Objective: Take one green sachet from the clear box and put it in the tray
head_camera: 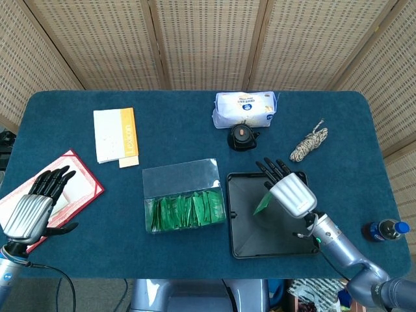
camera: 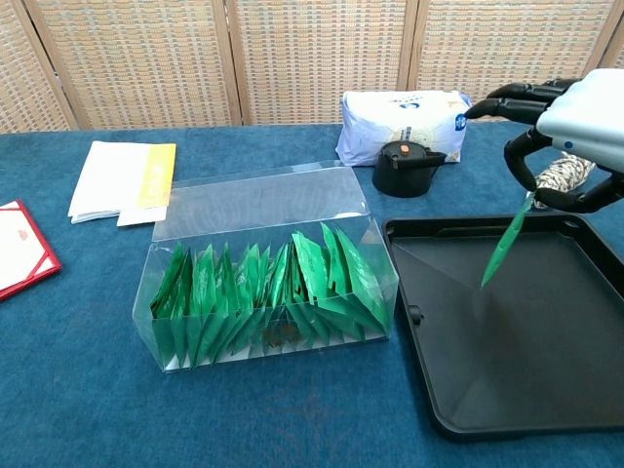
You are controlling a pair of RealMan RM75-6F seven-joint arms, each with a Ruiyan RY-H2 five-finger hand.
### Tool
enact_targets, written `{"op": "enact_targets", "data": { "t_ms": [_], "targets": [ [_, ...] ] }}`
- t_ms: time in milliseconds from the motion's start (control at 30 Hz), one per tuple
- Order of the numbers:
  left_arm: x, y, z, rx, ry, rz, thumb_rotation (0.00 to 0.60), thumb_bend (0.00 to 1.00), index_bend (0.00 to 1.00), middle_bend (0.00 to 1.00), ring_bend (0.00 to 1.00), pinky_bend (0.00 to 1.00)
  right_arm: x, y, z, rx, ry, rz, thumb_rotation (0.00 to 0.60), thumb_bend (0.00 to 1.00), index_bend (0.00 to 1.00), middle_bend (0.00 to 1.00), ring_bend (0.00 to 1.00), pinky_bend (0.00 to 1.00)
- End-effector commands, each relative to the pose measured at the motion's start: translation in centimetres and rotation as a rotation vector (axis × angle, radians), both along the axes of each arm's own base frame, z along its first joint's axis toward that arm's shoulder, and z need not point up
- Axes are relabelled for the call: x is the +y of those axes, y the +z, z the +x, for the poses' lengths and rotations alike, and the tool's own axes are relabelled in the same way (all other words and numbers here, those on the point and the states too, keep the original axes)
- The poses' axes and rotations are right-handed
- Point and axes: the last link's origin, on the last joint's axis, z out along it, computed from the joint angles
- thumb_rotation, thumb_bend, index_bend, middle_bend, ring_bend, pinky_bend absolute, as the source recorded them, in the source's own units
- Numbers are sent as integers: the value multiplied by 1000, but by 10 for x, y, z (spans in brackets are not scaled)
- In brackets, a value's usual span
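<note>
My right hand (head_camera: 288, 189) (camera: 565, 132) hangs over the black tray (head_camera: 244, 244) (camera: 458, 292) and pinches one green sachet (head_camera: 263, 203) (camera: 506, 242), which dangles point-down just above the tray floor. The clear box (head_camera: 184, 195) (camera: 263, 278) stands left of the tray, with several green sachets upright inside. My left hand (head_camera: 36, 205) rests at the table's left edge over a red folder, fingers apart, holding nothing; only the head view shows it.
A white packet (head_camera: 245, 108) (camera: 402, 125), a black round container (head_camera: 242, 137) (camera: 405, 167) and a rope bundle (head_camera: 308, 144) (camera: 557, 178) lie behind the tray. A white-and-orange booklet (head_camera: 116, 134) (camera: 122, 180) and a red folder (head_camera: 81, 184) (camera: 19, 244) lie to the left. A bottle (head_camera: 385, 229) sits far right.
</note>
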Motion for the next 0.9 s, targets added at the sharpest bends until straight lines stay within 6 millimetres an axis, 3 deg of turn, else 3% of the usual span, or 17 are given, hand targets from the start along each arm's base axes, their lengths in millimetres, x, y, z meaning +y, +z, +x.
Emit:
{"op": "enact_targets", "data": {
  "t_ms": [33, 100, 167, 433, 533, 567, 667, 800, 900],
  "targets": [
    [0, 0, 0, 0, 1, 0, 600, 60, 0, 0, 0, 0, 1, -1, -1, -7, -4, 5, 600, 584, 442, 93, 0, 246],
    [0, 0, 0, 0, 1, 0, 600, 59, 0, 0, 0, 0, 2, -1, -1, -10, 4, 6, 600, 574, 141, 30, 0, 246],
    [0, 0, 0, 1, 1, 0, 600, 59, 0, 0, 0, 0, 2, 3, 0, -11, 12, -6, 600, 523, 14, 1, 0, 246],
    [0, 0, 0, 3, 3, 0, 600, 59, 0, 0, 0, 0, 12, 44, 8, -76, 18, -127, 600, 421, 0, 0, 0, 246],
    [0, -1, 0, 6, 0, 1, 600, 59, 0, 0, 0, 0, 32, 70, 4, -163, 0, -167, 600, 285, 0, 0, 0, 213],
    [0, -1, 0, 8, -2, 1, 600, 59, 0, 0, 0, 0, 37, 75, 1, -190, -10, -174, 600, 201, 0, 0, 0, 160],
    [-1, -3, 1, 19, -10, 1, 600, 60, 0, 0, 0, 0, 60, 88, -19, -278, -102, -193, 600, 16, 0, 0, 0, 9],
    [-6, -3, 4, 42, -24, 34, 600, 60, 0, 0, 0, 0, 99, 91, -50, -424, -274, -194, 600, 0, 0, 0, 0, 0],
    [-13, -2, 4, 54, -27, 68, 600, 60, 0, 0, 0, 0, 118, 93, -63, -509, -345, -227, 600, 0, 0, 0, 0, 0]
  ]
}}
